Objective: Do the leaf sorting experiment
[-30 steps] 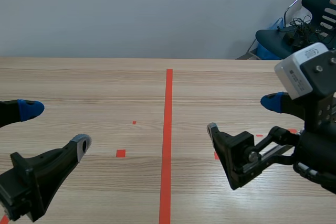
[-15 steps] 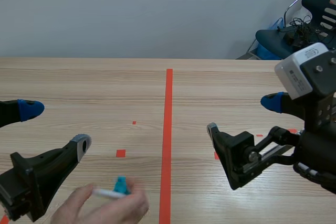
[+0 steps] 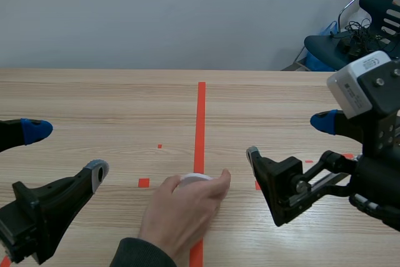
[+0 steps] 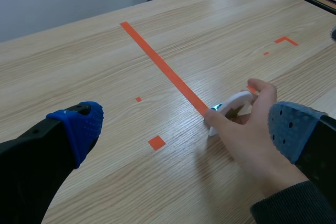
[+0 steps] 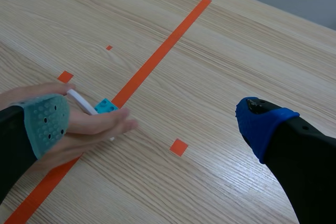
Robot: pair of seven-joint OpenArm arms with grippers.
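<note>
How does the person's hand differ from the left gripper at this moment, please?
The hand is curled over a white round thing; the left gripper is open and holds nothing. The hand lies on the orange-red tape line at the middle of the table; the left gripper stands to that line's left, touching neither hand nor thing. Both are low at the table's near end.

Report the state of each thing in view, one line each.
Left gripper: open, holding nothing.
Right gripper: open, holding nothing.
Person's hand: closed around the white round thing.
White round thing: gripped by that hand, tilted.
Teal piece: against the white round thing, partly hidden by the hand.
</note>
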